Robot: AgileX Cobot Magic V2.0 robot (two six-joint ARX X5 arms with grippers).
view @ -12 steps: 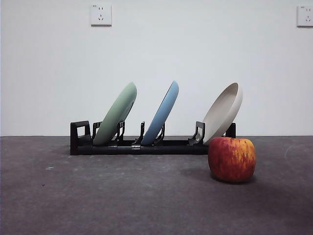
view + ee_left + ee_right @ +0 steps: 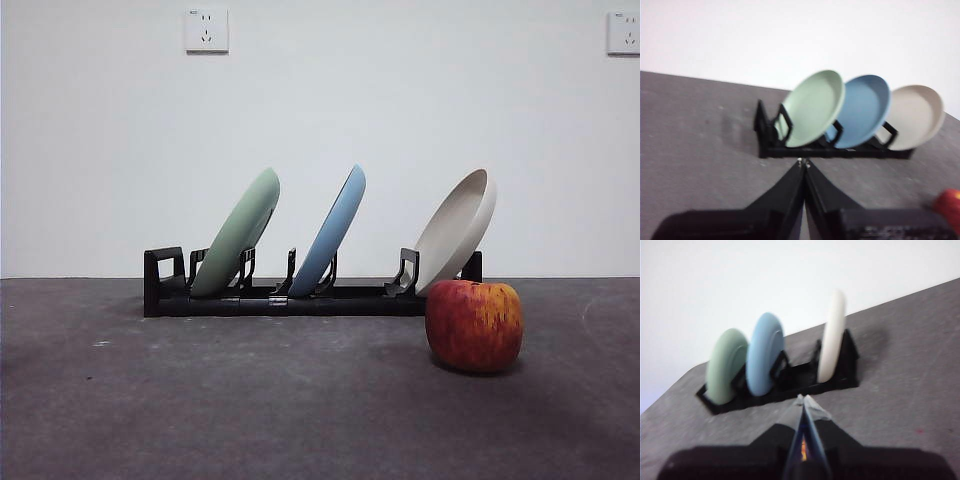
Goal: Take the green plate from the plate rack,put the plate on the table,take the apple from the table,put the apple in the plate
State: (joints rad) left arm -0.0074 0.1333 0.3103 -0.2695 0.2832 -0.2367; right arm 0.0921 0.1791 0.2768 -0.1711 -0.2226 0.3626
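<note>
Presently: no step done. Green plate (image 2: 238, 233), matte sage, shallow with raised rim, leans in the black slotted plate rack (image 2: 300, 298), ahead of and well apart from the left gripper (image 2: 803, 164), whose jaws are clenched on nothing. Beside it: light blue plate (image 2: 331, 231), cream-white plate (image 2: 457, 229). Right gripper (image 2: 803, 401) likewise closed, empty, short of the rack. Apple (image 2: 474, 325), red streaked yellow, roundish, rests on the mottled grey table (image 2: 200, 400). Remaining: lift plate, set down, place apple.
</note>
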